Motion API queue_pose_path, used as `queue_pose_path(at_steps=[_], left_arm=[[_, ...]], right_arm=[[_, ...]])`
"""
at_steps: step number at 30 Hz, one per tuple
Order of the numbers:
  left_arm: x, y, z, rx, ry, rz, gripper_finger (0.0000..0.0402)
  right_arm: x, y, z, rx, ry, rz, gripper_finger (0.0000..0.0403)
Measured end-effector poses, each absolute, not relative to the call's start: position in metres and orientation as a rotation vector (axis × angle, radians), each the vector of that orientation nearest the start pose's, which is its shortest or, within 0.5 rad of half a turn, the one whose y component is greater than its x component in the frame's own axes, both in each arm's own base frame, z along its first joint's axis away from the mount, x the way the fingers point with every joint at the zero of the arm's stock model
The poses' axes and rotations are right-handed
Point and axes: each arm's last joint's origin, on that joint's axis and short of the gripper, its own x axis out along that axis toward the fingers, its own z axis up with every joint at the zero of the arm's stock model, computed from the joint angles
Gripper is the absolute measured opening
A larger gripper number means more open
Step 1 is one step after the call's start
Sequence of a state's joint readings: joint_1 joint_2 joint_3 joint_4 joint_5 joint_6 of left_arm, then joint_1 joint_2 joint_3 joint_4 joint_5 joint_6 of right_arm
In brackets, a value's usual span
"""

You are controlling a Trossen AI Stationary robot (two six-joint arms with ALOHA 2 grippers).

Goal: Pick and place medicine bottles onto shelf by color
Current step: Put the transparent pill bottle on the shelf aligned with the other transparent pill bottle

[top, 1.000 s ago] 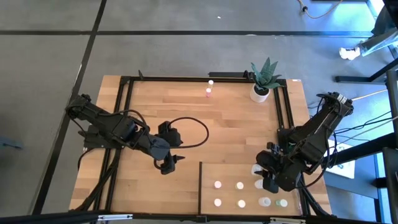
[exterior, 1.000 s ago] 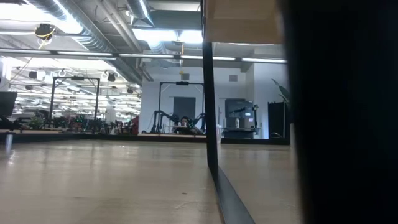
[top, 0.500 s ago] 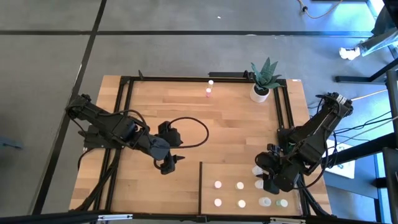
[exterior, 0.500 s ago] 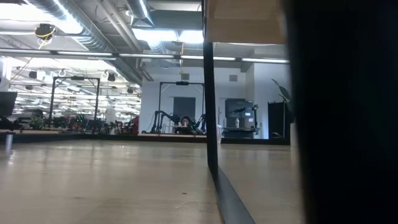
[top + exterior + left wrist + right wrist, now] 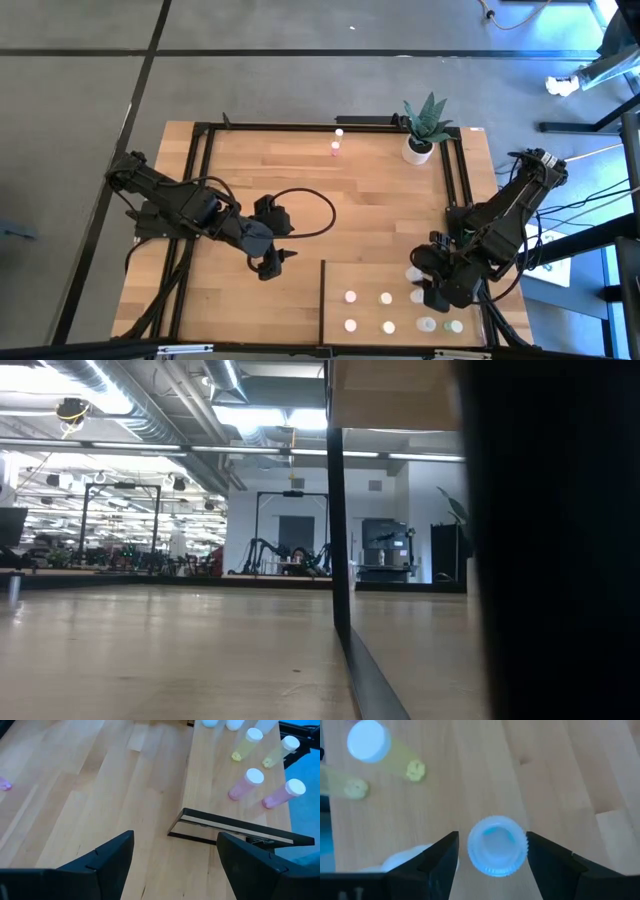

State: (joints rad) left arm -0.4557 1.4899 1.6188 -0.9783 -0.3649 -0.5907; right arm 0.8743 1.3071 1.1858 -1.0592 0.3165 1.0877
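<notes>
The right gripper hangs low over the pale wood shelf panel with a thin dark edge, which stands raised above the planked wooden surface at its near right corner. In the right wrist view, a small round bottle with a ribbed whitish-blue cap stands upright directly between that gripper's dark fingers, its long axis pointing straight up toward the camera. The fingers are spread, with a clear gap on either side of the cap, so nothing is pinched and the bottle rests on the shelf on its own. It looks released rather than about to be taken, though that is a judgement. Around it on the shelf stand other tiny medicine bottles with white caps; the left wrist view shows pale yellow ones and pink ones in separate rows, and a greenish one sits near the shelf's right end. One more bottle, a pink one, waits by the far edge of the surface, a little left of the white pot with the green plant. The left gripper idles near the middle of the surface, its fingers wide apart and empty. That far bottle lies across the surface from both arms, roughly as reachable for either, so the next pick calls for a long reach toward the far edge.
</notes>
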Motion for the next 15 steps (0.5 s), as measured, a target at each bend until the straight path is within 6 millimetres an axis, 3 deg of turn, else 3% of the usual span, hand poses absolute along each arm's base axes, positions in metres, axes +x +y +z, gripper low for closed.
queue_pose_path(at_steps=[15], left_arm=[[0.2708, -0.1212, 0.3865, -0.221, 0.768, 0.145, 0.0279]], right_arm=[[0.1609, 0.1755, 0.3002, 0.298, 1.129, -0.042, 0.0228]])
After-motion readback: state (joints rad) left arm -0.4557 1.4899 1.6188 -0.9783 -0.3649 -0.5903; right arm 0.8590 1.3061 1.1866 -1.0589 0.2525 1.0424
